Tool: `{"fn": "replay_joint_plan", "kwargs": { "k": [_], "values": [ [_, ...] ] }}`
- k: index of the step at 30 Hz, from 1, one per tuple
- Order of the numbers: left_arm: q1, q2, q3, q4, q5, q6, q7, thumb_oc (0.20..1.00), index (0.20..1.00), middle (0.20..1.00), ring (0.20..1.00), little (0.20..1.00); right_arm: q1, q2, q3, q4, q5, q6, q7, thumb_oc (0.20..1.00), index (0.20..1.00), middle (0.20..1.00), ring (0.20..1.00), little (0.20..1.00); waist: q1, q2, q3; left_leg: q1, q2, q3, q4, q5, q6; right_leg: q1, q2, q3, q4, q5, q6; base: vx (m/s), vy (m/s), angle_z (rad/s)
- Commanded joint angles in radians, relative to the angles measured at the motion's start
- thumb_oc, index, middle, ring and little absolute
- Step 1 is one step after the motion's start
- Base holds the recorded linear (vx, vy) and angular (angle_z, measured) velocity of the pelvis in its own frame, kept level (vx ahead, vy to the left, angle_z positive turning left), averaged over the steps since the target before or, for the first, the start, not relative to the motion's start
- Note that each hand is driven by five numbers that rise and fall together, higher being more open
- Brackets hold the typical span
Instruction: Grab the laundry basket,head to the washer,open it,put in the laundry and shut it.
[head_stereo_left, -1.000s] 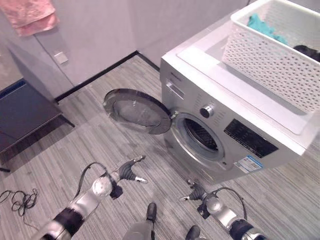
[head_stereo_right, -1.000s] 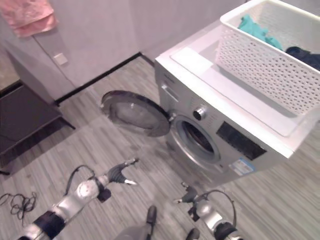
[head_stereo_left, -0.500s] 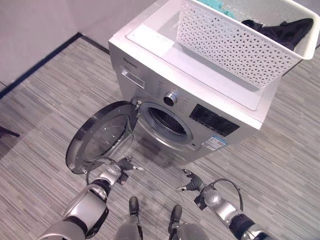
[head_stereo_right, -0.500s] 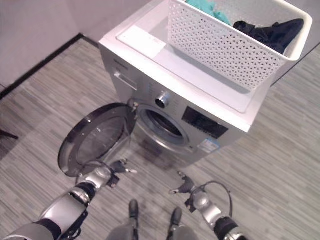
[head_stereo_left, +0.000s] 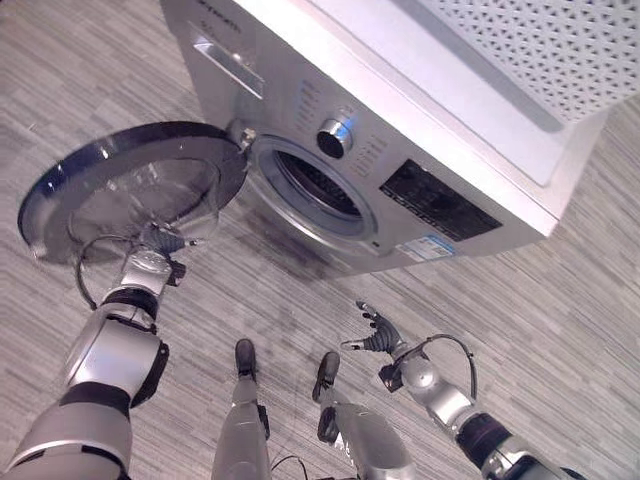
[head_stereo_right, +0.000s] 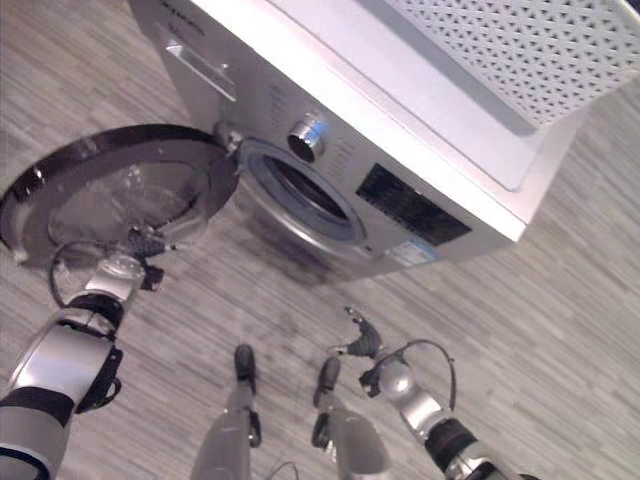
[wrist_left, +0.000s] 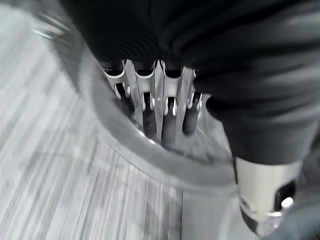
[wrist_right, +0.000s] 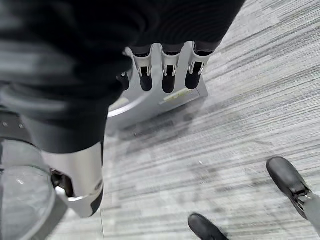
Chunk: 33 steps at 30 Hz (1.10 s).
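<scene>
Head view: white perforated plastic laundry basket (head_stereo_left: 560, 50) on top of silver front-load washer (head_stereo_left: 420, 150), round glass door (head_stereo_left: 125, 195) swung open. Left hand (head_stereo_left: 160, 240) at door, fingers relaxed. Right hand (head_stereo_left: 375, 335) loose, empty over grey striped floor (head_stereo_left: 560, 300). Left wrist view: fingers (wrist_left: 150, 107) straight against door glass. Right wrist view: fingers (wrist_right: 167, 75) straight, washer beyond.

Place: a home laundry spot
Evidence: washer (head_stereo_left: 400, 150) sitting, door (head_stereo_left: 120, 190) hanging open, on striped grey floor (head_stereo_left: 560, 300)

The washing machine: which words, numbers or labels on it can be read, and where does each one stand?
None can be read.
Print at the top left corner of the washer: too blurred.
Sticker under the dark display panel: too small.
Markings around the knob: too small.
</scene>
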Motion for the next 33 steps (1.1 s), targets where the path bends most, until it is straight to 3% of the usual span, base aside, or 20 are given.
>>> {"fn": "replay_joint_plan", "kwargs": {
  "k": [1, 14, 19, 26, 33],
  "values": [
    [-0.012, 0.04, 0.018, 0.062, 0.003, -0.04, 0.049, 1.0, 1.0, 1.0, 1.0, 1.0, 0.038, 0.02, 0.002, 0.016, -0.008, -0.042, 0.007, 1.0, 1.0, 1.0, 1.0, 1.0, 0.029, -0.044, -0.038, 0.037, -0.015, 0.033, 0.003, -0.088, -0.005, -0.067, -0.114, 0.045, -0.002, 0.07, 0.11, 0.03, 0.003, 0.16],
    [0.199, -0.008, 0.075, -0.031, -0.011, -0.068, 0.057, 1.0, 1.0, 1.0, 1.0, 1.0, 0.115, 0.007, -0.049, 0.13, -0.061, -0.009, 0.044, 1.0, 1.0, 1.0, 1.0, 1.0, 0.054, -0.003, -0.062, 0.115, -0.051, 0.055, 0.003, -0.125, 0.02, 0.003, -0.139, 0.041, -0.002, 0.066, 0.109, 0.03, 0.042, 0.02],
    [0.145, 0.027, 0.076, -0.001, -0.04, -0.065, 0.02, 1.0, 1.0, 1.0, 1.0, 1.0, 0.082, 0.0, -0.063, 0.119, -0.039, -0.014, 0.033, 1.0, 1.0, 1.0, 1.0, 1.0, 0.051, -0.013, -0.03, 0.098, -0.055, 0.057, 0.003, -0.115, 0.02, -0.018, -0.135, 0.053, -0.002, 0.079, 0.111, -0.03, 0.014, -0.03],
    [0.038, 0.042, -0.004, 0.06, 0.019, -0.037, -0.033, 1.0, 1.0, 1.0, 1.0, 1.0, 0.074, -0.007, -0.053, 0.087, -0.033, -0.017, 0.038, 1.0, 1.0, 1.0, 1.0, 1.0, 0.028, -0.042, -0.02, 0.064, -0.038, 0.052, 0.003, -0.098, 0.013, -0.05, -0.124, 0.06, -0.002, 0.091, 0.115, -0.01, -0.015, 0.03],
    [-0.169, 0.127, -0.05, 0.078, 0.054, -0.045, 0.039, 1.0, 1.0, 1.0, 1.0, 1.0, 0.078, -0.027, -0.047, 0.005, 0.002, -0.053, 0.01, 1.0, 1.0, 1.0, 1.0, 1.0, 0.003, -0.086, 0.004, -0.02, -0.011, 0.032, 0.003, -0.07, -0.003, -0.122, -0.105, 0.069, -0.002, 0.106, 0.122, -0.04, -0.044, 0.01]
  ]
}}
